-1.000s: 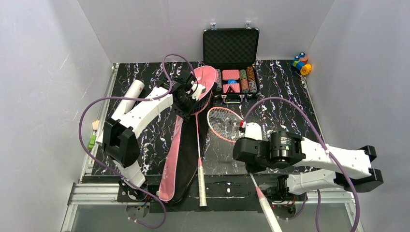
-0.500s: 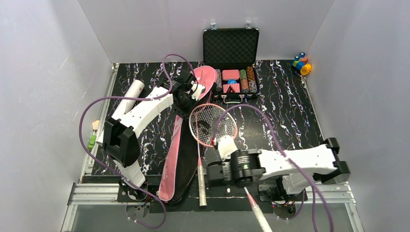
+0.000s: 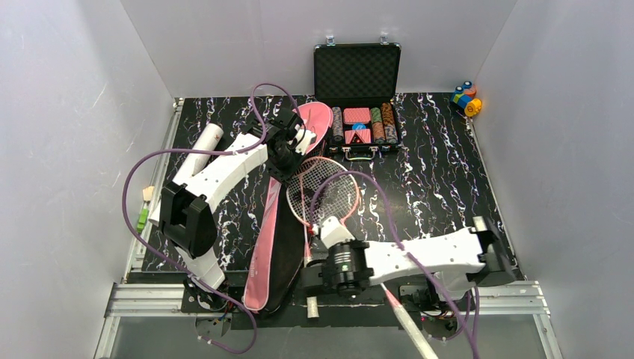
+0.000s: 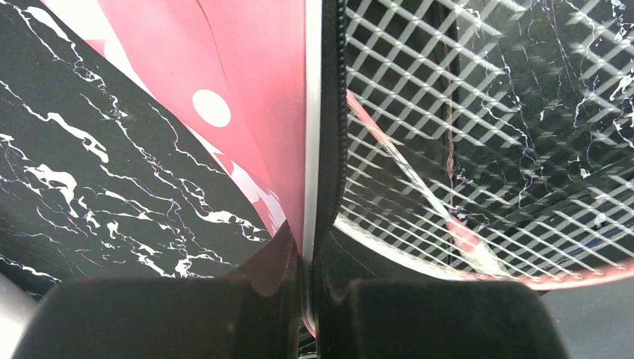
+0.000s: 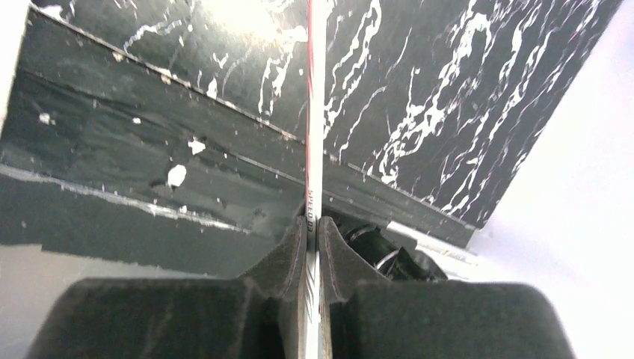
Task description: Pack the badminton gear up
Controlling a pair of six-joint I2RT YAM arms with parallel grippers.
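left gripper (image 4: 310, 250) clamps bag (image 4: 254, 112) rim | right gripper (image 5: 312, 228) pinches racket (image 5: 312, 112) shaft | bare table (image 3: 441, 172) to right | racket head now farther left, overlapping bag edge

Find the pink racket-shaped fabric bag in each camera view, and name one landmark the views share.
Top external: the pink racket-shaped fabric bag lies lengthwise, left of centre.
Left wrist: it fills the upper left, its edge pinched between the left fingers.
Right wrist: not in it; a white racket shaft shows instead.
Shared landmark: the black white-veined marble tabletop.
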